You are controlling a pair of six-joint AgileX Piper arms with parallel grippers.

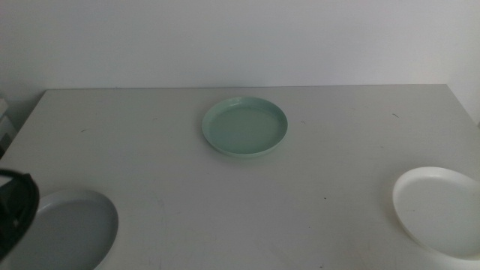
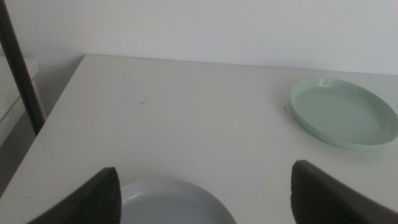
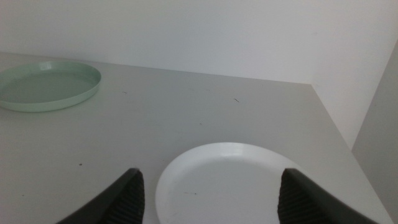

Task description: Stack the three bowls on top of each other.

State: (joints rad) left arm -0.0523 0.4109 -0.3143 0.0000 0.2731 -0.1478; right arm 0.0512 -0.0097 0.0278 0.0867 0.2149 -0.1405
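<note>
Dark, matte jaws were seen on both grippers.
A fine ribbed texture was shown on the right gripper (image 3: 208, 199); the left gripper (image 2: 205, 196) was tapered, wedge-shaped.

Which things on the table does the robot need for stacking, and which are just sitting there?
Needed:
- pale grey bowl, near left, under the open left gripper
- mint green bowl, middle, farther back
- white bowl, near right, under the open right gripper

Just there:
- the table; nothing else lies on it

Mint bowl (image 1: 245, 126) centre, grey bowl (image 1: 71, 229) and white bowl (image 1: 442, 210) near, all apart.
</note>
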